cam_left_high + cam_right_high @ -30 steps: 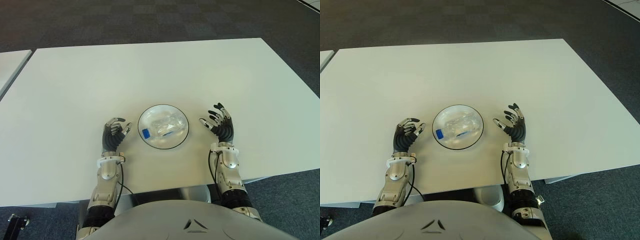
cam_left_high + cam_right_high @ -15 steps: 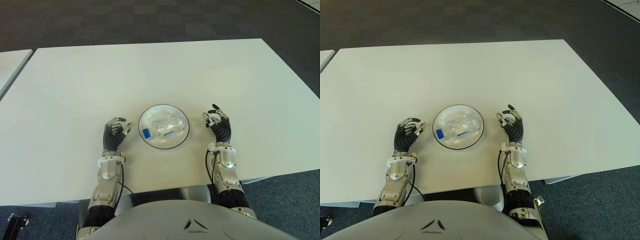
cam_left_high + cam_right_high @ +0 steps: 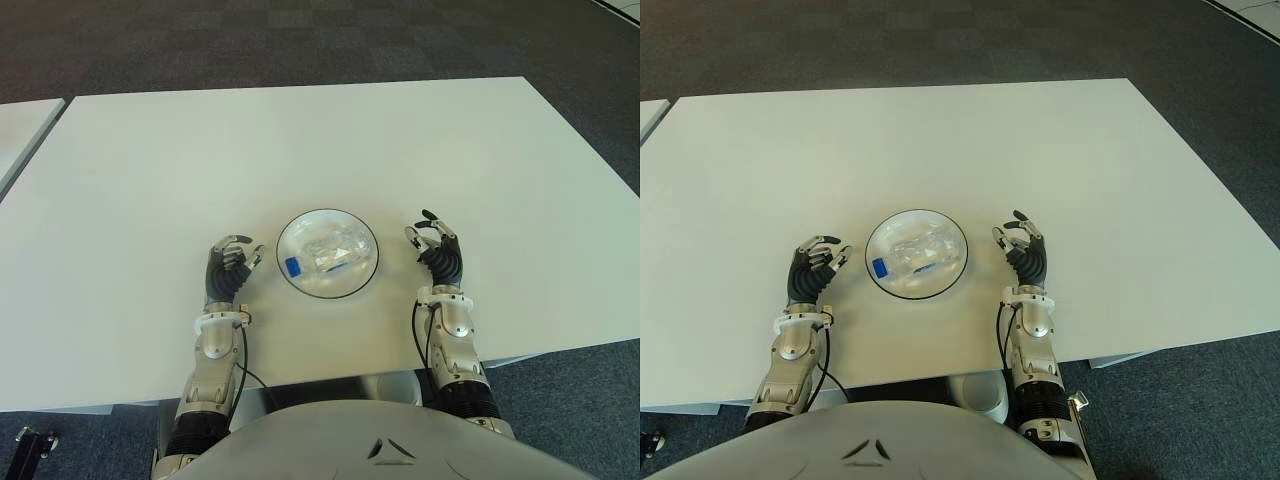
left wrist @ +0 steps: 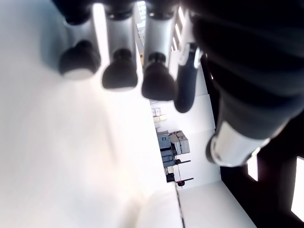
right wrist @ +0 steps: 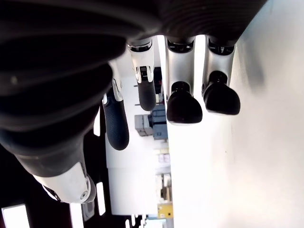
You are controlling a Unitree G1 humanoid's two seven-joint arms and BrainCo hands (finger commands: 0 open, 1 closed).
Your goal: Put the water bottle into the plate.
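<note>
A white table (image 3: 300, 140) is seen from above, with dark carpet (image 3: 300, 40) beyond its far edge and the corner of a second white table (image 3: 20, 125) at about ten o'clock from the centre.

Taken from left to right, the left hand (image 3: 228, 266) is found first, near the front edge at nine o'clock from the plate (image 3: 364, 277) and a little apart from its rim. Its fingers (image 4: 119, 76) are loosely curled and nothing is held in them; only the bare tabletop shows beneath the fingertips in the left wrist view.

The round plate, clear with a dark rim, is set between the two hands. The water bottle (image 3: 326, 254) is laid on its side inside the plate, with its blue cap (image 3: 292, 267) turned towards eight o'clock, near the plate's rim on the left hand's side.

The right hand (image 3: 438, 250) is found at three o'clock from the plate, just clear of its rim. Its fingers (image 5: 183, 105) are curled inward and nothing is grasped.
</note>
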